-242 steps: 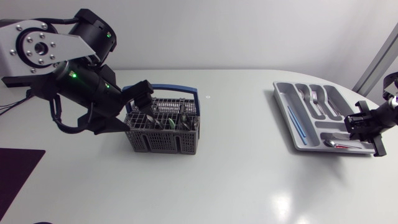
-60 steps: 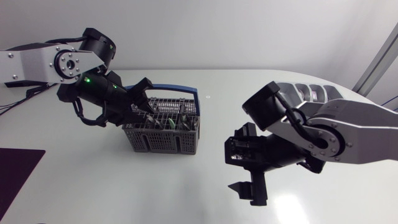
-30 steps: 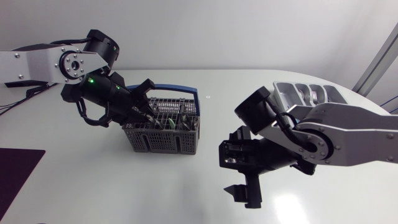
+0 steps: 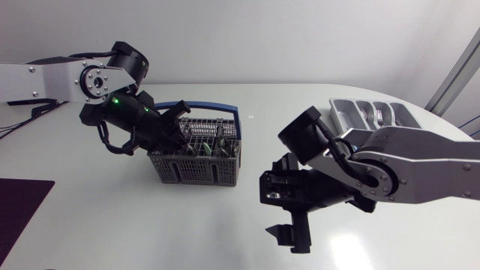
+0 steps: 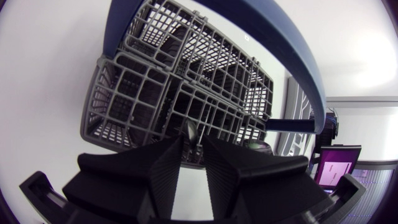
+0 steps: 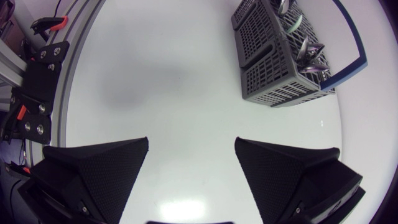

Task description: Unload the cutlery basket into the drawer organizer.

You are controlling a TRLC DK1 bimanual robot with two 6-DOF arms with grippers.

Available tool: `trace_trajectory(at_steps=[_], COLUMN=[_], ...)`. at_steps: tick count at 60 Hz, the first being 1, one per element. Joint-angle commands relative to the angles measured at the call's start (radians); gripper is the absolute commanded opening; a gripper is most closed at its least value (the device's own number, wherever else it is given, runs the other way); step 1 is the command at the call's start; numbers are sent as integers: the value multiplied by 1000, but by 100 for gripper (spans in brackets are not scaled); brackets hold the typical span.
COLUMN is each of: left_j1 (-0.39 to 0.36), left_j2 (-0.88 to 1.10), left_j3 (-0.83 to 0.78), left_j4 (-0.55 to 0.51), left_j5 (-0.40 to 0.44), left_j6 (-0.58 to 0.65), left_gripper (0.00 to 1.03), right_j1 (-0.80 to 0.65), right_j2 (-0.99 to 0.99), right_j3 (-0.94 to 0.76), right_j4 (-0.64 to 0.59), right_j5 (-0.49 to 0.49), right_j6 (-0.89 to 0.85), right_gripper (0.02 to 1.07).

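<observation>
The grey cutlery basket (image 4: 196, 159) with a blue handle (image 4: 214, 106) stands left of the table's middle and holds several pieces of cutlery (image 4: 221, 142). My left gripper (image 4: 178, 132) dips into the basket's left end. In the left wrist view its fingers (image 5: 155, 171) stand a narrow gap apart on either side of a dark utensil's end (image 5: 189, 132), and no touch shows. My right gripper (image 4: 289, 219) hangs wide open and empty over bare table right of the basket (image 6: 280, 56). The grey drawer organizer (image 4: 375, 112) at the far right is half hidden by the right arm.
A dark mat (image 4: 19, 206) lies at the front left edge. Bare white tabletop (image 4: 187, 225) stretches in front of the basket and under my right gripper (image 6: 191, 146).
The left gripper's fingers have narrowed inside the basket. The right arm, at the organizer four seconds ago, has swung to the middle and is still drifting left, gripper open.
</observation>
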State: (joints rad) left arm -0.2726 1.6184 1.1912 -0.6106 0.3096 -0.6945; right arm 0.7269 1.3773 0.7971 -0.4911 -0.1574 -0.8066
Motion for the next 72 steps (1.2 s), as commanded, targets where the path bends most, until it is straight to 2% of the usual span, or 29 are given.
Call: trace_trajectory(at_steps=[1,3,13,30,33,72], left_j1=[-7,-7,1,3,3,9], left_j2=[23,24,24,29,26,-126], left_j3=[21,22,25,25,25,-16], left_j4=[-2,-2,6,17,22,23], left_j5=[6,6,5,2,-6,-10], left_j6=[20,21,26,36,36,43], left_gripper=[24,24,10,10,4,4], right_j1=[20,23,39,48,48,71], right_j2=[26,29,40,51,51,40], right_j3=[11,13,21,21,21,21], right_j4=[11,11,23,29,29,17], right_j5=[-5,-5,-5,-8,-8,-5], right_j6=[29,30,41,46,46,58], right_gripper=[102,102,102,102,102,102])
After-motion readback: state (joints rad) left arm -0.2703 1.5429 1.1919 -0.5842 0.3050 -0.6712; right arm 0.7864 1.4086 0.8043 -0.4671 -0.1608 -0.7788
